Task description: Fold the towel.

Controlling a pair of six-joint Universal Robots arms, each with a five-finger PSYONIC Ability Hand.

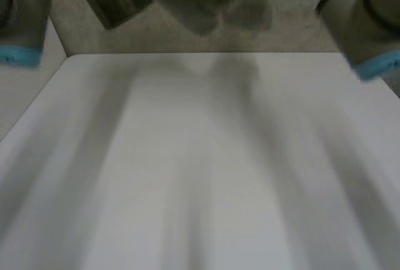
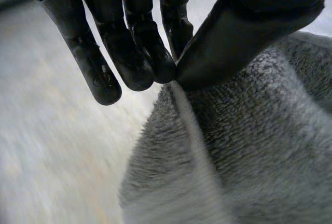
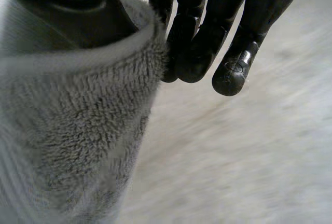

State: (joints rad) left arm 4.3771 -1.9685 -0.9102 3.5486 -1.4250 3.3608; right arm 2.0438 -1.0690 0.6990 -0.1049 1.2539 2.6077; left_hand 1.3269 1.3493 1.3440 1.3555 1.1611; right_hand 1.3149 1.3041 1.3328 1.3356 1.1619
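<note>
Towel pile sits closest, grey and fluffy, right under the left robot hand. Its thumb presses a hemmed edge against the fingertips, a closed pinch at the very rim of the cloth. The right robot hand has its thumb laid over a rolled edge of the same towel, the cloth squeezed between thumb and fingers, which looks like a deeper hold. So the towel is up in both hands, off the table at those edges at least.

The left pinch is the likely weak spot. It takes so little cloth that the towel's own weight, or a sharp swing, could pull the hem out. That side would then drop and the fold would land crooked or in a heap. Uneven heights between the hands would skew the edges too.

Much cannot be told: which corners are held, how the cloth hangs between the hands, and whether its lower part touches the table. From the head view, a grey mass high at the far middle is probably the towel, but that is not certain.
</note>
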